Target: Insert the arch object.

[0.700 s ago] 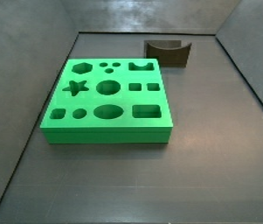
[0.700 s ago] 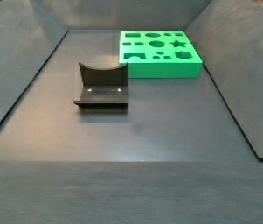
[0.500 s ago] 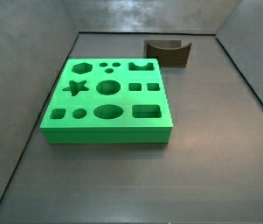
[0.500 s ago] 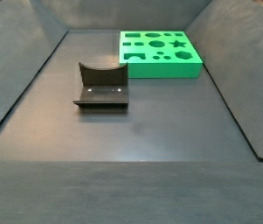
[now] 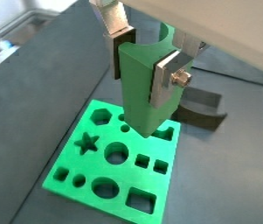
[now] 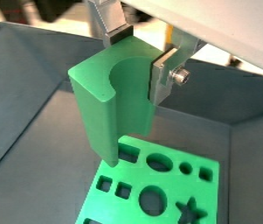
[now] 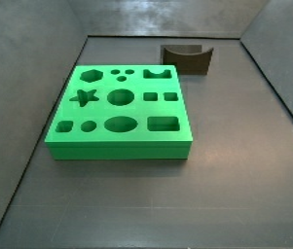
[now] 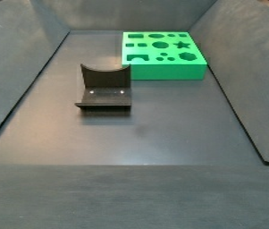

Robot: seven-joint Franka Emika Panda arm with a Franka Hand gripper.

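We locate a dark holder [image 7: 188, 57] on the dark floor [image 7: 239, 146] at upper right in a side view, notch upward, apart from the green board [image 7: 120, 109]. In both wrist views, the gripper [image 5: 145, 54] pinches a pale green upright piece [image 5: 145, 87] above that board.

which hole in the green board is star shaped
The five-pointed hole ending the middle row of the green board; others are round, square, hexagonal or arched. The hand hangs above the board, shut on a green piece.
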